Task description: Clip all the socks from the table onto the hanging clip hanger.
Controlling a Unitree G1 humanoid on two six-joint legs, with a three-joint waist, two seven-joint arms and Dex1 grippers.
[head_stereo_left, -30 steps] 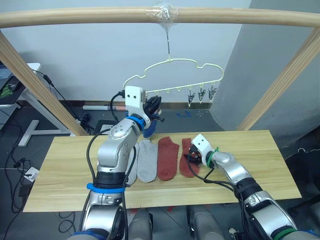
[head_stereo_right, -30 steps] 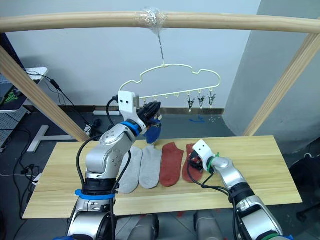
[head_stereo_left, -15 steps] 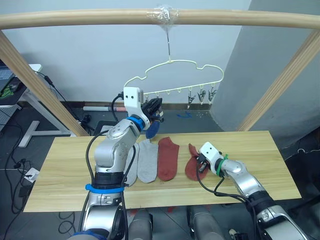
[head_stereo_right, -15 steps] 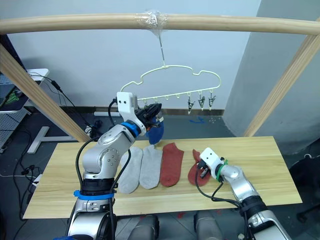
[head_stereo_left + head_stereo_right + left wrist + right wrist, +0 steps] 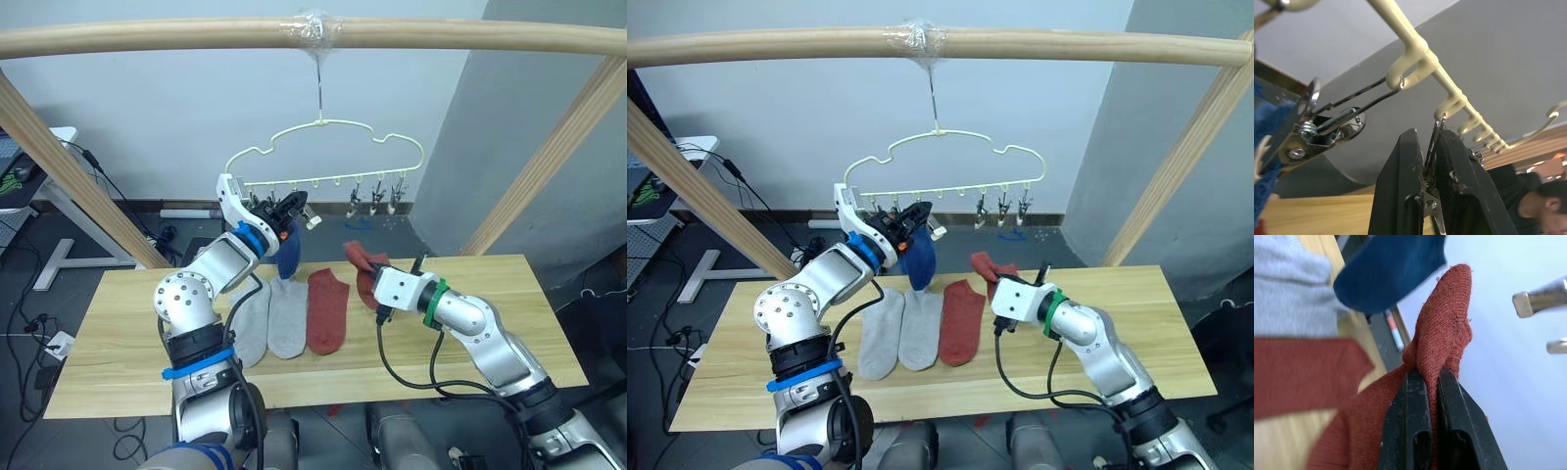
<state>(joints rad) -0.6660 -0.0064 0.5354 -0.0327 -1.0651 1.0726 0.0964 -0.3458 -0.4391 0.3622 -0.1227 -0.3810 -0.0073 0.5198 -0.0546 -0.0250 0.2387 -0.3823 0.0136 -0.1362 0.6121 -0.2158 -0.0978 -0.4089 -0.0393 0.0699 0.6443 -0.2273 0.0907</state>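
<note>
Rust-red sock [image 5: 363,258] is pinched in the right gripper [image 5: 1426,382]; left gripper [image 5: 1426,161] squeezes a hanger clip [image 5: 1433,147].

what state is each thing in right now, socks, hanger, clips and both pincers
Pale-yellow wire clip hanger: hooked on the wooden pole, hanging.
Blue fabric sock: hanging from a clip below the hanger's left end.
Left pincer: shut on a grey metal clip.
Right pincer: shut on a rust red sock, lifted off the table.
Second rust red sock: flat on the light-wood table.
Two light grey socks: flat, side by side.
</note>
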